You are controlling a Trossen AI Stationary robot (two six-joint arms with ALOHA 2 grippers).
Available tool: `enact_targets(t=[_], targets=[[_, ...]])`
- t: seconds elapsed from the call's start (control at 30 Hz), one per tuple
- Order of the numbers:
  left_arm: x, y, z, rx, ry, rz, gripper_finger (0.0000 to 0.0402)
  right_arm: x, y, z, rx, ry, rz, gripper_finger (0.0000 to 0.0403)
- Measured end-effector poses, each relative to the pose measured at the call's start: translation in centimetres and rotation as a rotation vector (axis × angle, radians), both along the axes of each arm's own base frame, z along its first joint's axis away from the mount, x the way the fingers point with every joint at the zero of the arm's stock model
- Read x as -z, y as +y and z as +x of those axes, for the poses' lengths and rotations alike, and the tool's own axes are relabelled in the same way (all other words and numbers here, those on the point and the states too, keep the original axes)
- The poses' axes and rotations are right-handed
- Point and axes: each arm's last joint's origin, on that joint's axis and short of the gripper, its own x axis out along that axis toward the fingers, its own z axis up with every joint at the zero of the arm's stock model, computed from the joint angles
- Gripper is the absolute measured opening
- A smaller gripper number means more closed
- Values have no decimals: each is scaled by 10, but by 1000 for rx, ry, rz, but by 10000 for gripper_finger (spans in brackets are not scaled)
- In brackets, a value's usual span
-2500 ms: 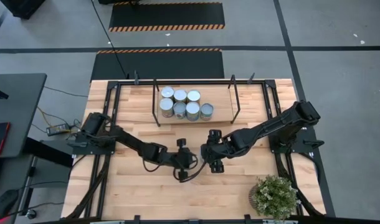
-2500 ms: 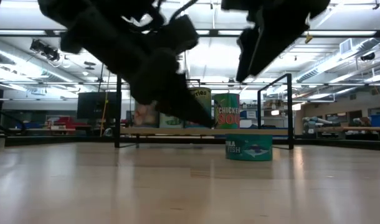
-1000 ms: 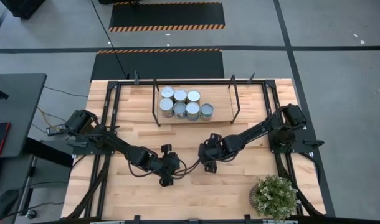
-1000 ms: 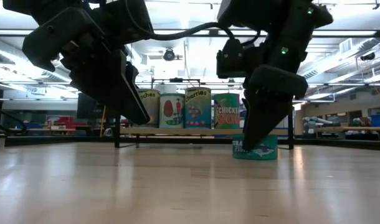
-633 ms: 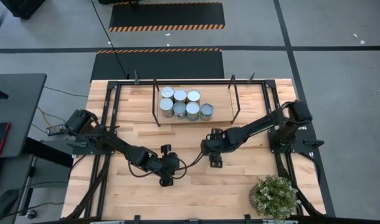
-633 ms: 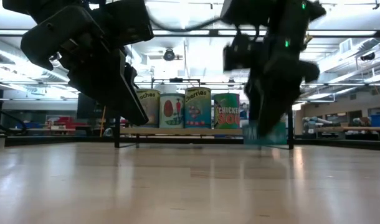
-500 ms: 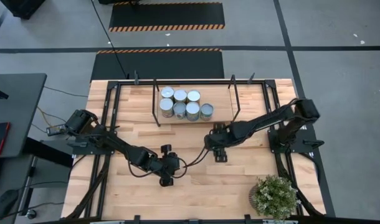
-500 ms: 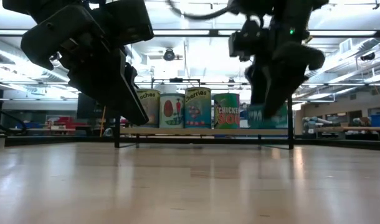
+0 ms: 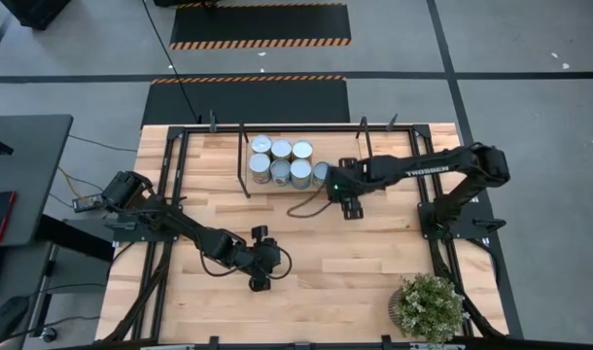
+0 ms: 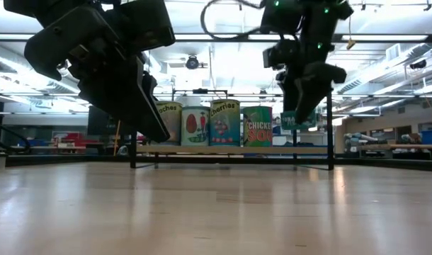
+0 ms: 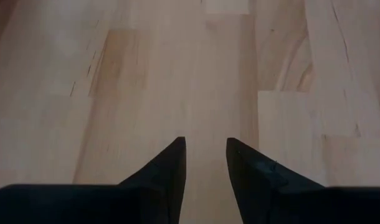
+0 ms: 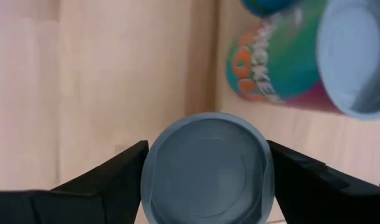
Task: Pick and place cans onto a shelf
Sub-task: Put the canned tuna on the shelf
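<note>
Several cans [image 9: 281, 160] stand upright on the shelf [image 9: 340, 146], a light-wood board with black rod uprights at the table's far middle; the low view shows their labels [image 10: 219, 122]. My right gripper [image 9: 347, 192] hovers at the shelf's front edge, to the right of the cans, shut on a teal can [image 10: 295, 120] with a blue-grey top [image 12: 205, 168]. My left gripper [image 9: 261, 277] hangs over bare tabletop near the middle front, its fingers [image 11: 177, 168] slightly apart and empty. My right gripper pinches the teal can's round side wall [image 12: 154, 177] between its two fingers, one on each opposite side. The fingers [image 12: 115, 171] come from above, pointing down. The can hangs upright, lifted clear above the level of the shelf board, next to the green soup can [image 12: 277, 71].
A potted plant [image 9: 430, 306] stands at the table's near right corner. The shelf's black uprights [image 9: 366, 156] stand close to my right gripper. Bare board lies on the shelf's right part; bare tabletop [image 11: 177, 74] lies under my left gripper.
My right gripper has lifted the teal can off the table and carried it up and toward the far edge, to the shelf's front right. The can has stayed upright.
</note>
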Motion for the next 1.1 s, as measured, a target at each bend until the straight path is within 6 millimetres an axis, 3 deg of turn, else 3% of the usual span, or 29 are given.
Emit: enact_targets(t=[0.57,0.8,1.1], targets=[[0,0,0,2,5,4,121,15,-64,-4,-44,53,83,305],[0,0,-1,3,6,4,121,25,-72,-3,-100,87,50,315],[1,0,-1,0,16,8,121,23,-74,-4,-79,147,-28,381]])
